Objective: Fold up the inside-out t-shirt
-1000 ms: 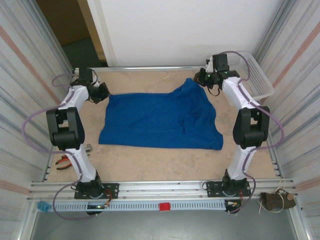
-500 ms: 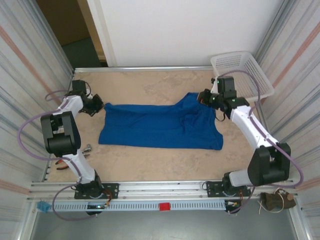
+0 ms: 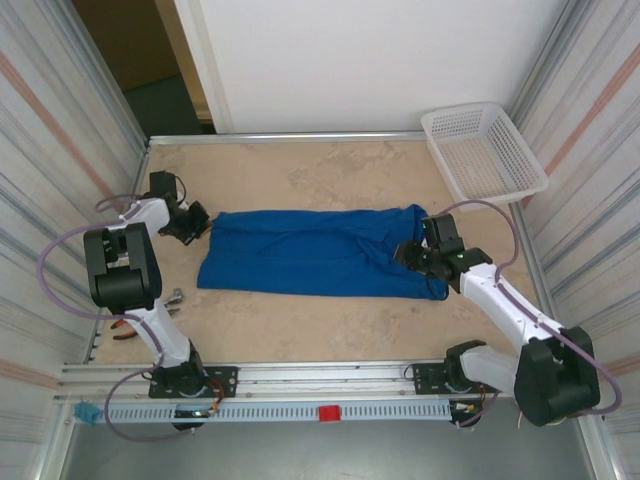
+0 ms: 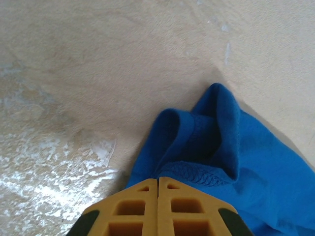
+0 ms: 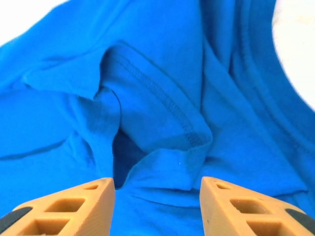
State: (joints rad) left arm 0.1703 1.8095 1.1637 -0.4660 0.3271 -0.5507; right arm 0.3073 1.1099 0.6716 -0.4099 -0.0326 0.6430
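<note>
The inside-out t-shirt (image 3: 310, 255) lies on the table as a long royal-blue band, its far edge folded toward the near side. At the shirt's far left corner my left gripper (image 3: 197, 226) rests low on the table. In the left wrist view, my left gripper (image 4: 157, 180) is shut, with a bunched hem of the t-shirt (image 4: 216, 147) pinched at the fingertips. My right gripper (image 3: 408, 253) hovers over the shirt's right end. It stands open (image 5: 156, 182) above a loose folded flap of the t-shirt (image 5: 167, 162), with nothing between its fingers.
A white lattice basket (image 3: 485, 150) stands at the back right corner. Red-handled pliers (image 3: 125, 325) and a small metal part (image 3: 176, 296) lie near the left arm's base. Corrugated walls close in both sides, and a metal rail (image 3: 320, 372) runs along the front.
My right gripper carried the shirt's far right corner toward the near side, laid it over the shirt and opened. My left gripper drew the left corner nearer, so the shirt is a narrower band.
</note>
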